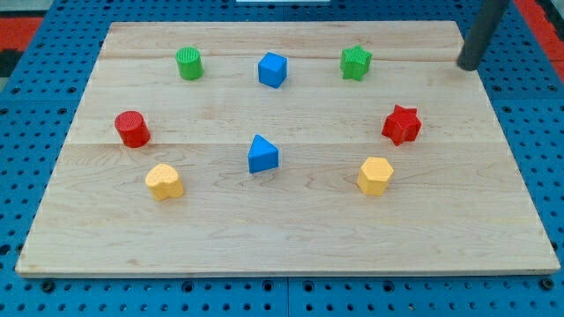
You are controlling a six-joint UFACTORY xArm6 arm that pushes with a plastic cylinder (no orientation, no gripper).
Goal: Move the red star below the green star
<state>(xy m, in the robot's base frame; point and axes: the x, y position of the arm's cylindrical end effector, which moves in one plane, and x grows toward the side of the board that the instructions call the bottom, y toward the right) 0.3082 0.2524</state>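
Note:
The red star (402, 124) lies on the wooden board (291, 238) at the view's right. The green star (356, 62) lies near the view's top, up and to the left of the red star. My tip (466, 64) is at the view's top right, near the board's right edge. It is up and to the right of the red star and to the right of the green star, touching neither.
A green cylinder (189, 63) and a blue cube (272, 70) lie along the top. A red cylinder (132, 129) and a yellow block (164, 181) lie at the left. A blue triangular block (262, 154) lies mid-board. A yellow hexagonal block (374, 175) lies below the red star.

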